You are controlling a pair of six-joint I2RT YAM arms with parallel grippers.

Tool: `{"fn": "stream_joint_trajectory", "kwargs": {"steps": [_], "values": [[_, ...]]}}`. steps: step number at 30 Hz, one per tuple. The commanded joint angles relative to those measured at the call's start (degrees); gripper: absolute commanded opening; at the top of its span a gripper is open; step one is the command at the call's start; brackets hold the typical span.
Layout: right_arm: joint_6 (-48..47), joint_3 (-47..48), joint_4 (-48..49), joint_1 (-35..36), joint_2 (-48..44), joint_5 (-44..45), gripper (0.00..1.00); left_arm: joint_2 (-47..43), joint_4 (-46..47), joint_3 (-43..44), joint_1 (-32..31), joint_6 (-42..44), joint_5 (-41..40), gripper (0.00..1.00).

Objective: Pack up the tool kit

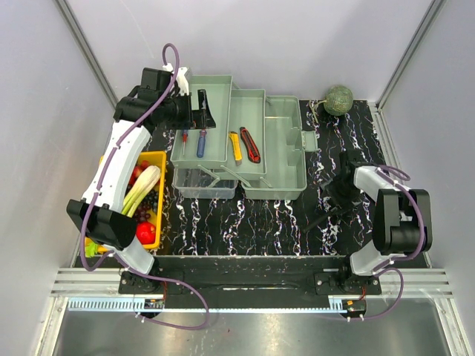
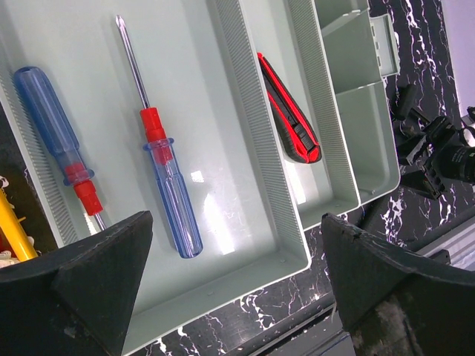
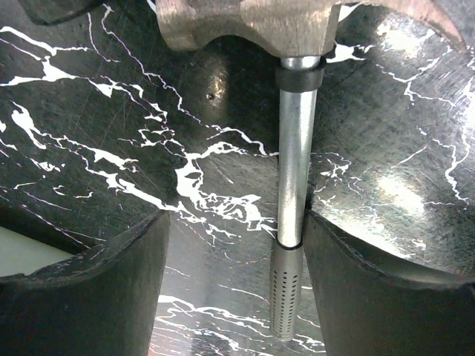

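Observation:
The pale grey-green toolbox (image 1: 286,159) stands open at the table's middle, its trays folded out to the left. The left tray (image 2: 223,96) holds two blue-handled screwdrivers (image 2: 172,200) (image 2: 56,141). The middle tray holds a yellow tool (image 1: 235,146) and a red-and-black utility knife (image 2: 291,115). The translucent lid (image 1: 204,183) lies in front. My left gripper (image 2: 234,226) is open and empty above the left tray's end (image 1: 202,117). My right gripper (image 3: 236,222) is open, low on the table (image 1: 339,194), straddling the hammer's metal shaft (image 3: 295,163), which lies against the right finger.
A yellow tray of produce (image 1: 157,156) sits at the left under the left arm. A round green melon (image 1: 338,99) rests at the back right. The black marbled table top (image 1: 252,222) runs to grey walls on three sides.

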Motion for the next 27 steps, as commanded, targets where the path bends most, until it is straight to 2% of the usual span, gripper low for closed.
{"fn": "stream_joint_trajectory", "kwargs": {"steps": [1, 9, 14, 20, 27], "values": [[0.2, -4.8, 0.4, 0.5, 0.2, -1.0, 0.75, -1.0, 2.6, -0.2, 0.0, -0.2, 1.1, 0.99], [-0.9, -6.4, -2.7, 0.5, -3.0, -0.4, 0.64, -0.9, 2.6, -0.3, 0.0, -0.3, 1.2, 0.99], [-1.5, -6.1, -5.3, 0.5, -4.7, 3.8, 0.67, -0.9, 2.6, -0.2, 0.1, -0.4, 1.1, 0.99], [-4.2, -7.0, -3.6, 0.5, -5.4, 1.0, 0.66, -0.7, 2.6, -0.1, 0.1, -0.5, 1.3, 0.99], [-2.0, -8.6, 0.2, 3.1, -4.1, -0.7, 0.58, -0.6, 2.6, 0.0, 0.0, -0.7, 1.6, 0.99]]}}
